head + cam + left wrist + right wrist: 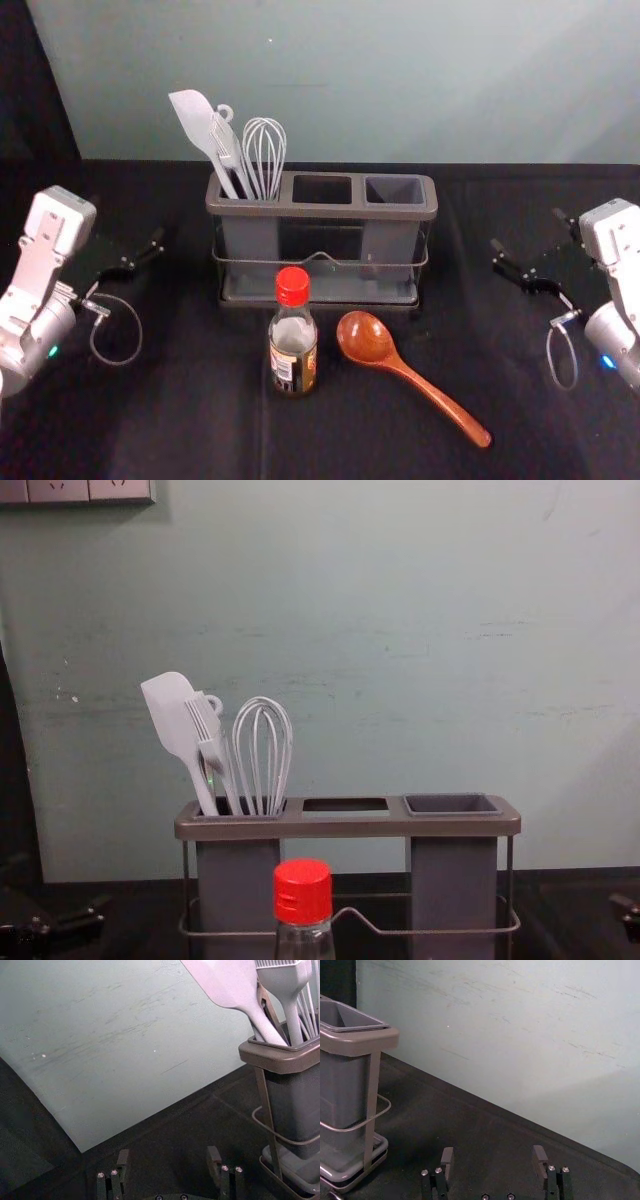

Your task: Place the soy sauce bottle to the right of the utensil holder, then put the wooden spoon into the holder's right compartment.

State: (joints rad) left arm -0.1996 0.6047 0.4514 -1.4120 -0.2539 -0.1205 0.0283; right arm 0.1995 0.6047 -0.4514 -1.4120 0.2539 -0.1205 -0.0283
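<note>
The soy sauce bottle [293, 345], red-capped and upright, stands in front of the utensil holder [322, 211]. To its right the wooden spoon [367, 339] lies flat, bowl toward the holder and handle slanting to the front right. A spatula, a brush and a whisk fill the holder's left compartment; its right compartment [452, 805] holds nothing visible. My left gripper [128, 223] is left of the holder, open and empty, as the left wrist view shows at the gripper [168, 1154]. Right of the holder my right gripper [527, 228] hangs open; the right wrist view shows nothing between the gripper's fingers [493, 1154].
A black cloth [190, 420] covers the table, with a pale wall [400, 80] behind the holder. Free room lies between the holder and my right gripper, and in front of the spoon and bottle. A socket panel [75, 490] is high on the wall.
</note>
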